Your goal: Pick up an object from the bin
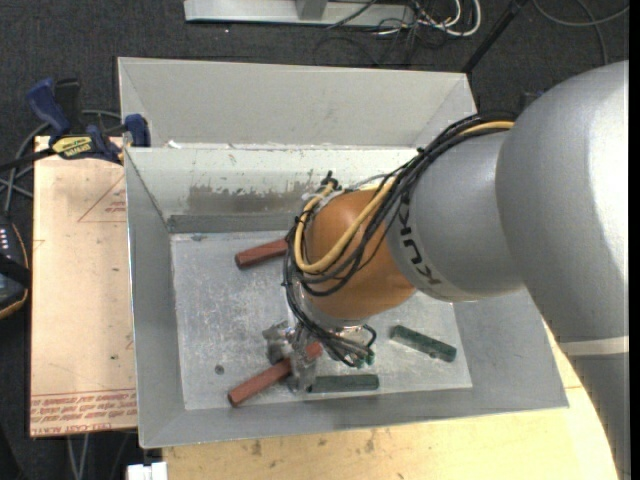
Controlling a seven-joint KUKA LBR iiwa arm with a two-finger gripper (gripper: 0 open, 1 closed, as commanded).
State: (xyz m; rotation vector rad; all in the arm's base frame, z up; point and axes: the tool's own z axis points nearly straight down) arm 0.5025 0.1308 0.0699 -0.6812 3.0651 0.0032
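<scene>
My arm (pixel 520 208) reaches in as a thick grey barrel behind and above my gripper (pixel 298 356), its last link tipped steeply downward. An orange cover (pixel 350 230) rounds off that link directly above the gripper. Black and yellow cables (pixel 318 266) loop across the cover's front and run back up along the arm. The gripper hangs below the cover, pointing down, small metal parts and wires bunched at its base.
</scene>
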